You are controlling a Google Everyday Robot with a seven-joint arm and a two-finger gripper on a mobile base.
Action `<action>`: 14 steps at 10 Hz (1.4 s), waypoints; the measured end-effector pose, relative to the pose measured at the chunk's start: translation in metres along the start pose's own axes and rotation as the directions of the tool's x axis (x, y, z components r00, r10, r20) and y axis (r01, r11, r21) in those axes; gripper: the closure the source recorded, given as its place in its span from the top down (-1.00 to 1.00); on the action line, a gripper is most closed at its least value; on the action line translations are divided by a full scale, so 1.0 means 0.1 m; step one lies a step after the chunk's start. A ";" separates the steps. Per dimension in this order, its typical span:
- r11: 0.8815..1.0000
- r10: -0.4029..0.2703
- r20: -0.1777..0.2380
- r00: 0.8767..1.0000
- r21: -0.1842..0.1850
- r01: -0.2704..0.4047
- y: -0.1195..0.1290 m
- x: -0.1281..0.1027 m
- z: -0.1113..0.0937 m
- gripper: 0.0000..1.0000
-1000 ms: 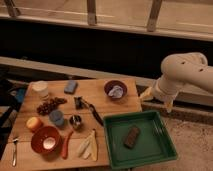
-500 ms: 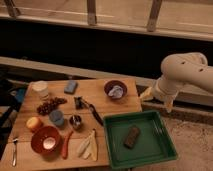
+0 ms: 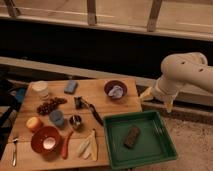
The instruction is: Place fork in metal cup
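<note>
Fork (image 3: 14, 150): we see it lying flat at the front left corner of the table (image 3: 97, 90), just left of the orange bowl (image 3: 34, 142) and not touching it.
Mug (image 3: 40, 89): white, upright, at the back left of the table.
Orange bowl: at the front, with something pale inside; we cannot tell what it is.
Grapes (image 3: 50, 105): a dark bunch between the mug and the blue cup (image 3: 56, 118).
Blue cup: upright, just left of the metal cup.
Sponge (image 3: 70, 87): blue, near the back edge.
Metal cup (image 3: 75, 121): upright near the middle of the table, well apart from the fork. We see nothing in it.
Knife (image 3: 94, 113): black handle, lying slanted just right of the metal cup.
Dark bowl (image 3: 107, 89): at the back right, with something pale in it.
Tray (image 3: 150, 125): green, at the right front, with a brown block (image 3: 132, 136) in it.
Gripper (image 3: 157, 100): it hangs beyond the right edge of the table, above the back of the tray. Its fingers (image 3: 146, 94) stand apart and hold nothing.
</note>
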 end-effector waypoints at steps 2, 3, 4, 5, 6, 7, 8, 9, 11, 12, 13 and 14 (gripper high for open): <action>1.000 0.000 0.000 1.000 0.000 0.000 0.00 0.00 0.00 0.60; 1.000 0.000 0.000 1.000 0.000 0.000 0.00 0.00 0.00 0.60; 1.000 0.000 0.000 1.000 0.000 0.000 0.00 0.00 0.00 0.60; 1.000 0.000 0.000 1.000 0.000 0.000 0.00 0.00 0.00 0.60; 1.000 0.000 0.000 1.000 0.000 0.000 0.00 0.00 0.00 0.60; 1.000 0.000 0.000 1.000 0.000 0.000 0.00 0.00 0.00 0.60; 1.000 0.000 0.000 1.000 0.000 0.000 0.00 0.00 0.00 0.60; 1.000 0.000 0.001 1.000 0.001 0.000 0.00 0.00 0.00 0.60; 1.000 -0.014 0.030 0.999 0.006 0.014 0.04 -0.02 -0.03 0.60; 1.000 -0.030 0.062 0.998 0.001 0.030 0.13 -0.01 -0.07 0.60; 0.998 -0.055 0.072 0.996 -0.005 0.056 0.26 0.01 -0.09 0.60; 0.996 -0.083 0.076 0.994 -0.015 0.085 0.42 0.07 -0.11 0.60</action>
